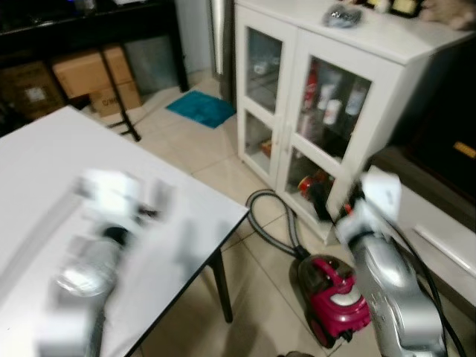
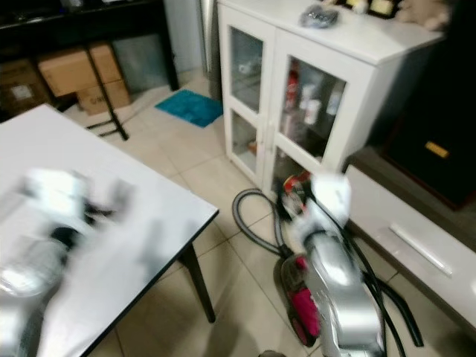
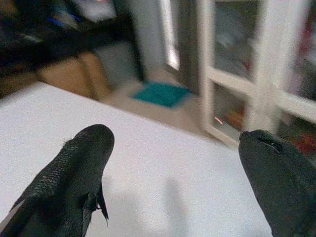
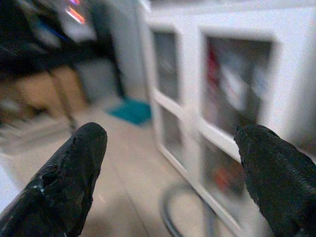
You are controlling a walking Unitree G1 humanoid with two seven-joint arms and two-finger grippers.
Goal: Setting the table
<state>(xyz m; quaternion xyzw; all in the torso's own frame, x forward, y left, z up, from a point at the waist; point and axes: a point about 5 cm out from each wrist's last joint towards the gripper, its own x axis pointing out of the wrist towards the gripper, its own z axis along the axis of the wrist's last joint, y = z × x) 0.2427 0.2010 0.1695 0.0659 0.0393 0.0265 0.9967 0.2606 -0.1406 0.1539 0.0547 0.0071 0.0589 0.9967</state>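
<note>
Your left arm (image 1: 89, 260) is blurred, held over the white table (image 1: 44, 163) on the left of the scene. In the left wrist view the left gripper (image 3: 173, 182) is released: both black fingers (image 3: 74, 168) stand wide apart with bare tabletop between them, grasping nothing. No tableware that you can make out on the table surface in view.

Your right arm (image 1: 394, 290) reaches forward on the right, over the tiled floor (image 1: 216, 171), pointed toward the white cabinet (image 1: 327, 97). The right gripper (image 4: 168, 177) is released too: fingers (image 4: 69, 177) spread wide, nothing between them, with the cabinet's glass doors (image 4: 232, 84) beyond, apart from the fingertips.

The cabinet stands to the right of the table, far side, doors closed. Bottles and containers (image 1: 327, 97) sit on its shelves behind the glass, too blurred to identify. A grey object (image 1: 342, 15) lies on the cabinet top, blurred.

A red vacuum cleaner (image 1: 335, 297) sits on the floor near the cabinet's base, just beside your right arm, its grey hose (image 1: 275, 216) looping toward the table corner. A teal mat (image 1: 201, 108) lies on the floor far back, with cardboard boxes (image 1: 93, 74) under a dark desk to its left.
</note>
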